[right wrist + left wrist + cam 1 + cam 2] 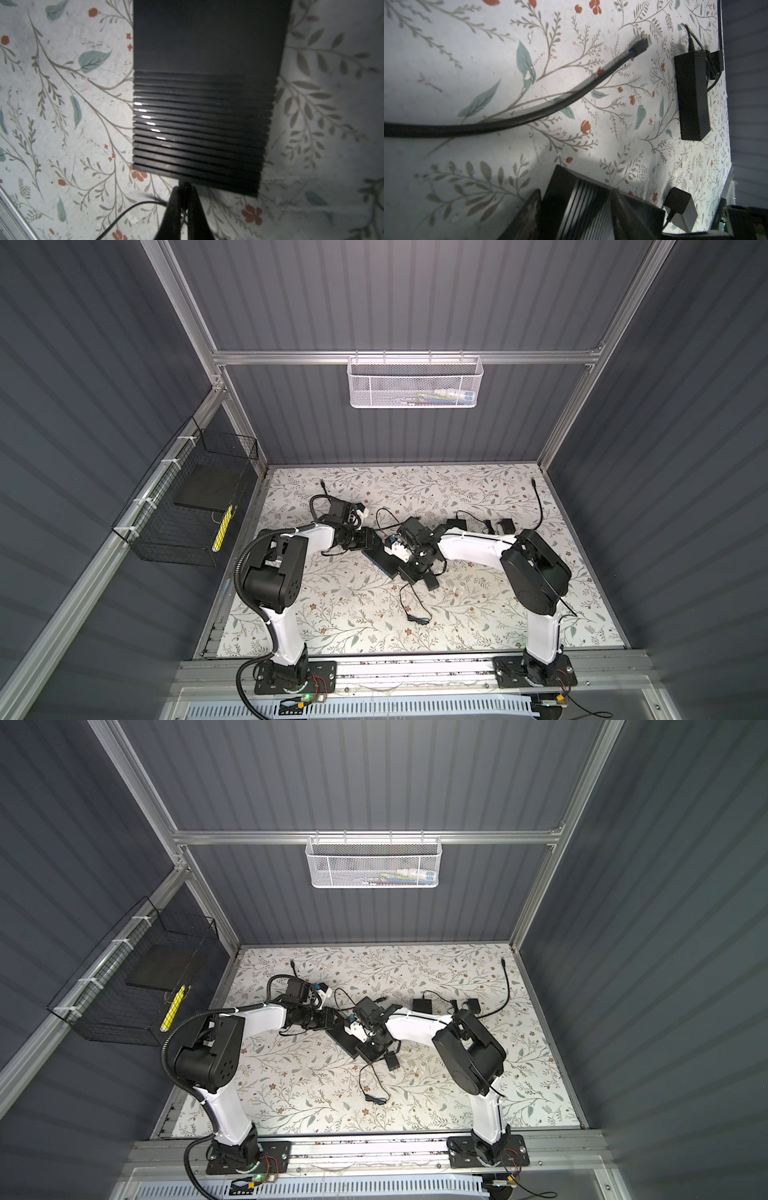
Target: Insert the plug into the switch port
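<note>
Because both wrists crowd over the middle of the floral table (332, 614) in both top views, only a dark sliver of the switch (379, 561) shows there, and neither gripper's tips can be made out. The port face cannot be seen in any view.

In the right wrist view the ribbed black switch fills the centre, cut off at the top edge. The right gripper (184, 190) sits at bottom centre, jaws pinched together on the plug (183, 185). The plug is mostly hidden between the pads and meets the switch's lower edge. Its thin cable (128, 209) trails to the lower left.

At bottom centre of the left wrist view, the left gripper (577, 199) has a switch corner between its fingers (527, 218). They do not clamp it.
</note>
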